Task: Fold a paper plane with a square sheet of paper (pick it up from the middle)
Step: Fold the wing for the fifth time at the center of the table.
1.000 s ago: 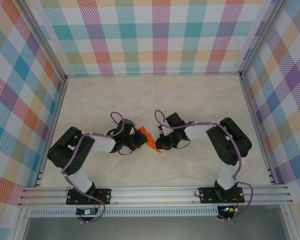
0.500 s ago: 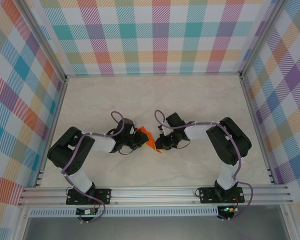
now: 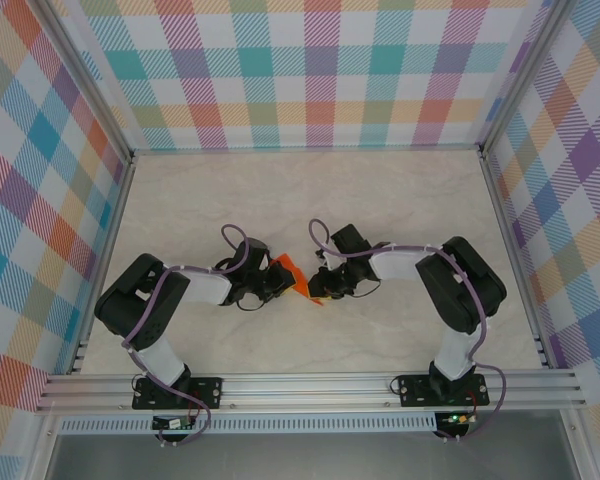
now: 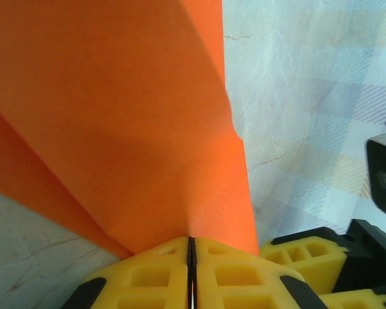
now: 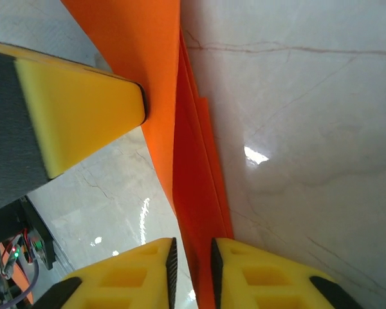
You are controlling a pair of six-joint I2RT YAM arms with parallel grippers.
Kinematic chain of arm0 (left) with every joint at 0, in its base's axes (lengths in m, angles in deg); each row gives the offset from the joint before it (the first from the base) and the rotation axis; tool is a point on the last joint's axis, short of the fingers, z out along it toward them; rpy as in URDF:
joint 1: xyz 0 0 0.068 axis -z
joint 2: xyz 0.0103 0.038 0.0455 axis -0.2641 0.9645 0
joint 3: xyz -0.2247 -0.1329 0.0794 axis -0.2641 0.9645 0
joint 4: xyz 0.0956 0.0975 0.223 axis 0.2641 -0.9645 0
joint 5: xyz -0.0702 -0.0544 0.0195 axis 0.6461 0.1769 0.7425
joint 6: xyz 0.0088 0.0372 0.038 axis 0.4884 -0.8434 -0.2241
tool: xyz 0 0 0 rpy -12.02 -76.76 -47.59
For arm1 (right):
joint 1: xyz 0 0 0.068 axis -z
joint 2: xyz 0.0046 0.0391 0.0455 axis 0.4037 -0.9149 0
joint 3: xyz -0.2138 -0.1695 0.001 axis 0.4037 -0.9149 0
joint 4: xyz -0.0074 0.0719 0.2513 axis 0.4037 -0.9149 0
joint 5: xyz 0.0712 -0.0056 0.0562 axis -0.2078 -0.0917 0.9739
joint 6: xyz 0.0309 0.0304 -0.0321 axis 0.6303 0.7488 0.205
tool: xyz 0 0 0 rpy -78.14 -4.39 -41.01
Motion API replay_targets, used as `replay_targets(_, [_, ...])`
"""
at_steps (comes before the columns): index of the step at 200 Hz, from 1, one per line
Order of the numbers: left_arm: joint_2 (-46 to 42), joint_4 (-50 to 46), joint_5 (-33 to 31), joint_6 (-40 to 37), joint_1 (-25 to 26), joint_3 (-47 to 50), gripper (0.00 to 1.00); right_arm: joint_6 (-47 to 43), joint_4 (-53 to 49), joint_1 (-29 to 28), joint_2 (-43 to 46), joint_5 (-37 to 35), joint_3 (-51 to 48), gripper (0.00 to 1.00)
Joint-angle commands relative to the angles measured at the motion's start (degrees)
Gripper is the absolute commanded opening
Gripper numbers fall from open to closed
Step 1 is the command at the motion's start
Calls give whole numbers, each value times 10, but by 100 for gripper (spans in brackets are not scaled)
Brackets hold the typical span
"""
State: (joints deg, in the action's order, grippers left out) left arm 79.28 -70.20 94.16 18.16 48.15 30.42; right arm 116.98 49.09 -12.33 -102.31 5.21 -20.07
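When I inspected the overhead view, I found both arms meeting over the middle of the table (image 3: 400, 200), with the folded orange paper (image 3: 298, 281) between the two tools.

The left gripper (image 3: 278, 281) was fully closed. In its own camera the two yellow fingers (image 4: 148, 277) met with no gap, and the paper rose straight out of the seam, so I recorded a firm pinch on the paper's lower edge.

The right gripper (image 5: 193, 251) stood narrowly parted, with the layered edge of the paper passing through the gap. I could not tell whether its pads were bearing on the paper or merely flanking it. One finger of the left gripper lay close beside the same fold.

I judged the step in hand to be a re-grip or crease along the fold, with the plane only partly formed.

Recommendations:
- Treat the left pinch as the anchor and keep it fixed.
- Move the right tool clear of the layers before shifting it, so nothing drags.
- Close it squarely across the fold line, with all the layers lined up.

The stacked edges looked ready to splay if they were pulled sideways.
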Motion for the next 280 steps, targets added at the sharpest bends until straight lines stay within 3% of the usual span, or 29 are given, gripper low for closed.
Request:
replay_targets(1, [-3,-40,-20,-5,7,0,10,6,-19,1,48,-38,-8,28])
replay_targets(35, [5,-39,-19,-5,7,-2,10,-3,-38,-5,91,-84,-15,31])
replay_targets(90, [4,-53,-25,-5,7,-6,9,-15,-50,-42,54,-58,20,8])
replay_targets(110, [4,-60,-29,-5,7,-7,9,-18,-55,-51,32,-44,33,4])
replay_targets(202, [5,-90,-50,-5,7,-9,8,-27,-82,-53,-16,-83,39,2])
replay_targets(280, [7,-108,-59,-8,7,-15,7,-43,-96,-48,5,-83,42,2])
